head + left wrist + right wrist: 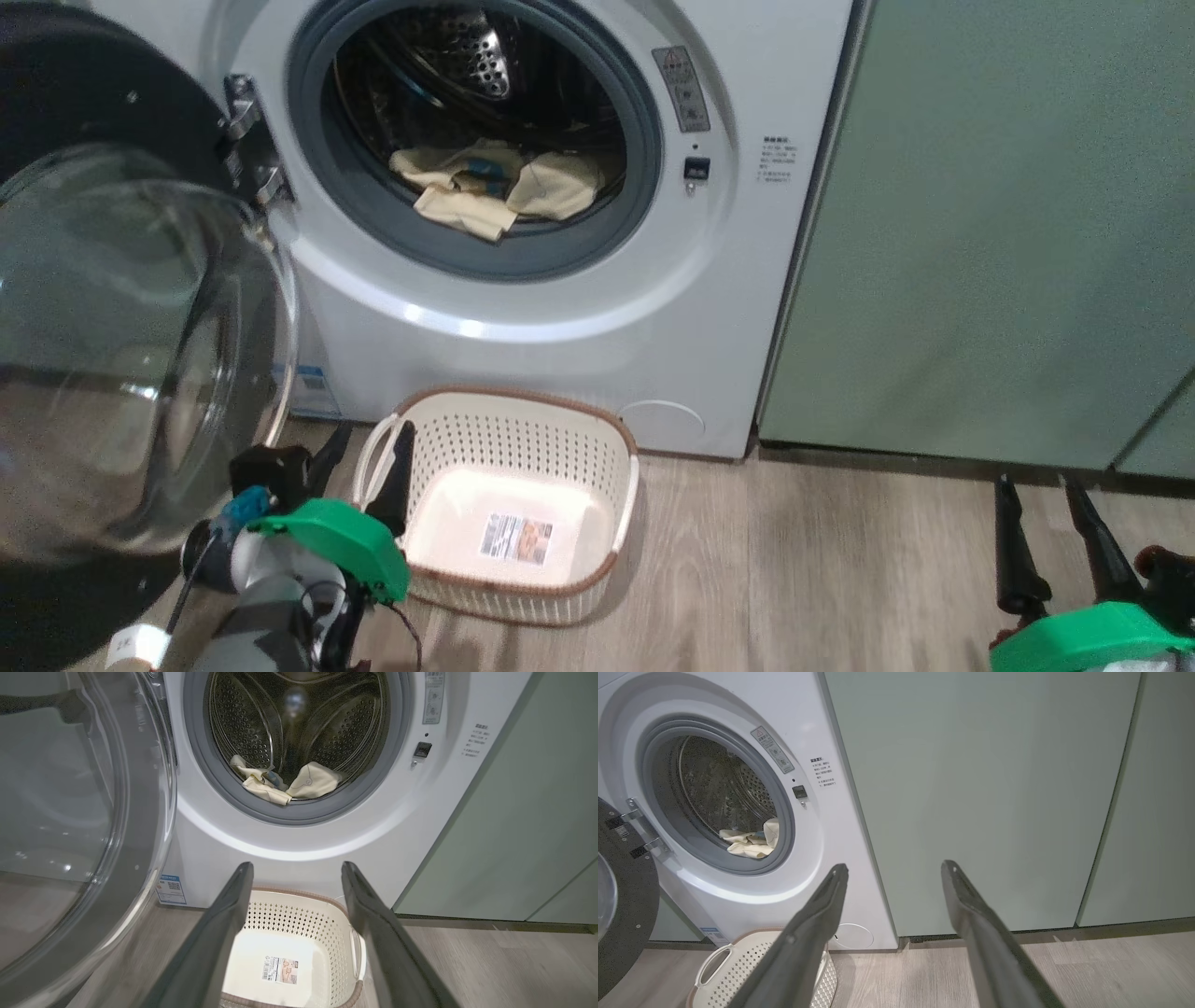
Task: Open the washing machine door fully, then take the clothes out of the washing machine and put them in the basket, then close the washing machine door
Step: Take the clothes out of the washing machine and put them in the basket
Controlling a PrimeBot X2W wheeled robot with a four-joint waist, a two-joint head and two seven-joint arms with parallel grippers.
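**Step in hand: remove the clothes.**

The door (pixel 121 327) stands swung out to the left of the washing machine (pixel 560 317). Judged from its angle, it needs no further opening. The clothes (pixel 485 187) lie in a loose pale yellow heap at the front bottom of the drum, one fold draped toward the grey rubber ring (pixel 523 266). A small blue piece (pixel 485 169) sits among them. The basket (pixel 523 401) stands on the floor (pixel 794 560) just in front of the machine, below the opening, and holds only its label.

Both grippers are spread wide and hold nothing. The left gripper (pixel 373 434) hovers at the basket's left handle, near the door glass. The right gripper (pixel 1038 485) hangs low before the green cabinet (pixel 980 233), well apart from the machine.

1. Use the left arm; its wrist view already faces the opening.
2. Raise it clear of the basket handle and the door glass before you advance.
3. Enter through the middle of the opening, keeping the fingers off the rubber ring.
4. Pinch deep into the heap, not at a thin edge, so several layers come together.
5. Lift before you withdraw, or the cloth may drag on the ring.
6. Check the drum afterwards; the blue piece could stay behind.
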